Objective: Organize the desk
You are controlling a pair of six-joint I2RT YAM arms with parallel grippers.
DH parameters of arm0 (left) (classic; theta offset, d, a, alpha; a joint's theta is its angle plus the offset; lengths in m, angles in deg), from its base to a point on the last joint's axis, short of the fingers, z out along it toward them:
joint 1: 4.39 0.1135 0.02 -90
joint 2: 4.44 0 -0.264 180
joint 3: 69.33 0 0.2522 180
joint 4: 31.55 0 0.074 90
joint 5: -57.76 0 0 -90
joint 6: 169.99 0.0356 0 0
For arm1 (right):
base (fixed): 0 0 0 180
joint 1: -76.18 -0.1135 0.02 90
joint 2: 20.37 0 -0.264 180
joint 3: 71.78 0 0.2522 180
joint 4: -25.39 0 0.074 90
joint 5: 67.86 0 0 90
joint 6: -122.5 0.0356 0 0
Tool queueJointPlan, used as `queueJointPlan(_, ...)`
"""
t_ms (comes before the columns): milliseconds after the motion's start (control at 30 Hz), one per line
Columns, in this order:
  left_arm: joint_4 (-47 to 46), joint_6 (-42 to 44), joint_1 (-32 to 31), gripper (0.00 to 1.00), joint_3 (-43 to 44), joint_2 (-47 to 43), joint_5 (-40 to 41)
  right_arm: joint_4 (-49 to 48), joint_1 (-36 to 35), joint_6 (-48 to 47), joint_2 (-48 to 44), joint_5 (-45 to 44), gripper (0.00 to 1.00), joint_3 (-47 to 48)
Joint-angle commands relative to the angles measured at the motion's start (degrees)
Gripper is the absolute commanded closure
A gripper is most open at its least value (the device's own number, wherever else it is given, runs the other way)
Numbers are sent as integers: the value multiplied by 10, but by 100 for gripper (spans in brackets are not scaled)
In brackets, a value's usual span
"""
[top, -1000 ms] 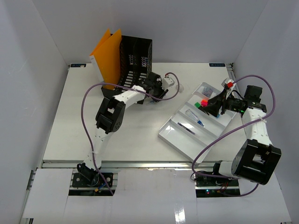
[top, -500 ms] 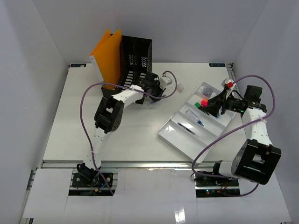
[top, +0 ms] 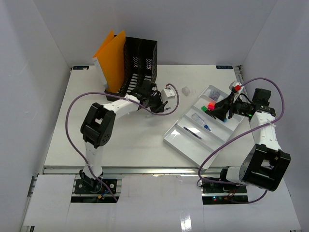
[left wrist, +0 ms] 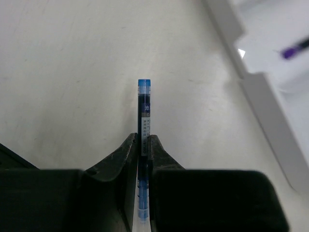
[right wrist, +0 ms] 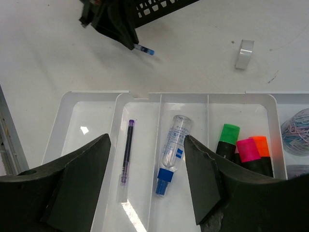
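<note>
The desk (top: 120, 140) is a white tabletop with a metal rail along its near edge. My left gripper (top: 161, 104) is low over it, just in front of the black file holder. In the left wrist view it (left wrist: 143, 141) is shut on a blue pen (left wrist: 144, 113) that sticks out forward past the fingertips. In the right wrist view the pen's tip (right wrist: 145, 50) shows beyond the left gripper (right wrist: 126, 41). My right gripper (top: 219, 107) is open and empty, and it (right wrist: 147, 145) hovers over the white compartmented tray (right wrist: 91, 93).
The tray (top: 190, 147) holds a purple pen (right wrist: 126, 150), a clear bottle with a blue cap (right wrist: 173, 147), green (right wrist: 227, 137), pink and orange highlighters, and rubber bands (right wrist: 297, 125). A small clear roll (top: 186, 90) lies on the desk. The black mesh file holder (top: 137, 65) and an orange folder (top: 112, 58) stand at the back left.
My left arm has swung its elbow left, and the gripper with the pen has drawn slightly back toward the near left. The right arm has not moved.
</note>
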Motion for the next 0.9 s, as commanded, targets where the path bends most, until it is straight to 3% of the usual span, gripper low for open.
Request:
queueJointPlan(0, -88, 139, -37, 100, -77, -123, -135, 8, 3, -7, 2, 16, 31, 3)
queueJointPlan(233, -101, 227, -101, 100, -93, -105, -194, 6, 3, -8, 5, 10, 31, 2)
queueJointPlan(633, -102, 256, -176, 96, 41, 4, -217, 7, 6, -12, 4, 9, 31, 3)
queueJointPlan(867, -102, 254, -192, 87, 57, 31, -216, 8, 6, -14, 3, 9, 31, 2)
